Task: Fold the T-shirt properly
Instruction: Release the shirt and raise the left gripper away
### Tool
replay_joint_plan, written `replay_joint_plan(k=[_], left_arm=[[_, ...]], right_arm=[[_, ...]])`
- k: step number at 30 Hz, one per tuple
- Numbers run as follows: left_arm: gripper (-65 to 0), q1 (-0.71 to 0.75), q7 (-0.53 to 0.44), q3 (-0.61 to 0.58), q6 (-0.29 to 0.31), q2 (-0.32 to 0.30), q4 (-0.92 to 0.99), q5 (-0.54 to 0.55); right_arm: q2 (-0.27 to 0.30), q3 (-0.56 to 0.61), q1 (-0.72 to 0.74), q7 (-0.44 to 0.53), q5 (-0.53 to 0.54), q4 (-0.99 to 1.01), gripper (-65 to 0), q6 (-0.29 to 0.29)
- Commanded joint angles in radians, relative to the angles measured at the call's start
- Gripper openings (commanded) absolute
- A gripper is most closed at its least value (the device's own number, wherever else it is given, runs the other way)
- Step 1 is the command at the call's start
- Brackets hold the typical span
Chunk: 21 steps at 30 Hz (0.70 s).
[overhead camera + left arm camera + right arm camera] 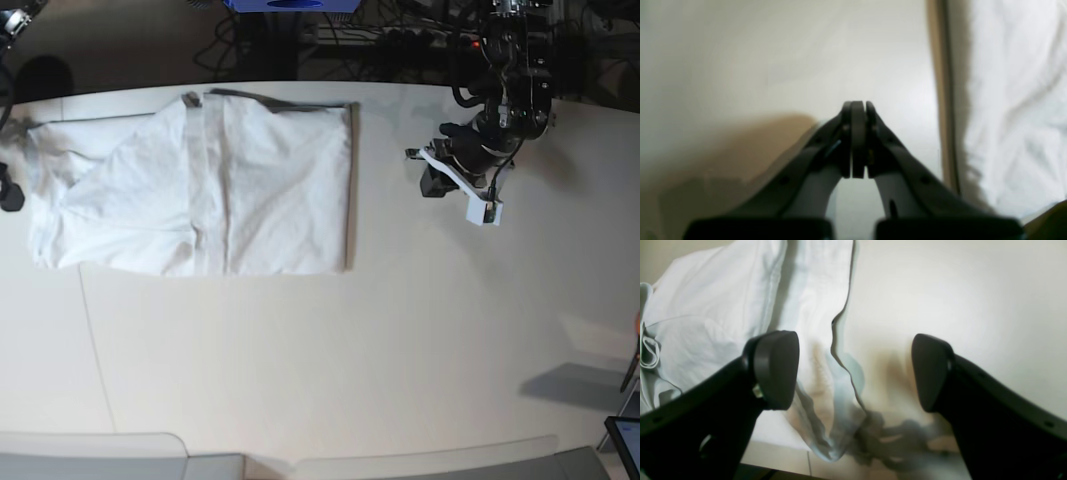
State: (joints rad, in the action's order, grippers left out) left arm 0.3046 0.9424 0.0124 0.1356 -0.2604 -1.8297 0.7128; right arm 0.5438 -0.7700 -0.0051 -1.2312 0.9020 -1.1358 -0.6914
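The white T-shirt (200, 190) lies on the off-white table (400, 340) at the back left, partly folded, with a straight edge on its right. It also shows in the left wrist view (1013, 100). My left gripper (434, 180) hovers to the right of the shirt, apart from it. In its wrist view the left gripper (858, 106) is shut and empty. My right gripper (853, 373) is open, high over the shirt's wavy hem edge (826, 350). One finger (773, 370) is over the fabric and the other finger (930, 370) is over bare table. In the base view only a dark part of it (8, 190) shows.
Cables and equipment (400, 40) lie behind the table's far edge. A seam (95, 350) runs across the tabletop at the left. Grey rounded shapes (90, 455) line the front edge. A dark object (625, 440) sits at the bottom right corner.
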Motion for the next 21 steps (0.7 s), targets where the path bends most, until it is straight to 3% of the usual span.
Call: replay_joint_plan(k=[1, 7, 11, 17, 21], left_arm=[[-65.0, -0.002, -0.009, 0.004, 0.012, -0.007, 0.005, 0.028], [-65.0, -0.011, -0.009, 0.011, 0.17, -0.024, 0.068, 0.192], [-65.0, -0.012, -0.009, 0.011, 0.189, -0.024, 0.106, 0.201], [-65.0, -0.035, -0.009, -0.001, 0.263, -0.021, 0.203, 0.204], [-65.0, -0.057, -0.009, -0.002, 0.266, 0.005, 0.264, 0.204]], right_arm=[[0.028, -0.007, 0.017, 0.014, 0.022, 0.007, -14.4, -0.007], [0.034, -0.007, 0.081, -0.026, 0.022, 0.141, -14.4, -0.007], [0.029, -0.007, 0.104, -0.035, 0.022, 0.15, -14.4, -0.007], [0.011, -0.007, 0.118, -0.055, 0.022, 0.155, -14.4, -0.007], [-0.014, -0.007, 0.118, -0.063, 0.022, 0.155, -14.4, -0.007]])
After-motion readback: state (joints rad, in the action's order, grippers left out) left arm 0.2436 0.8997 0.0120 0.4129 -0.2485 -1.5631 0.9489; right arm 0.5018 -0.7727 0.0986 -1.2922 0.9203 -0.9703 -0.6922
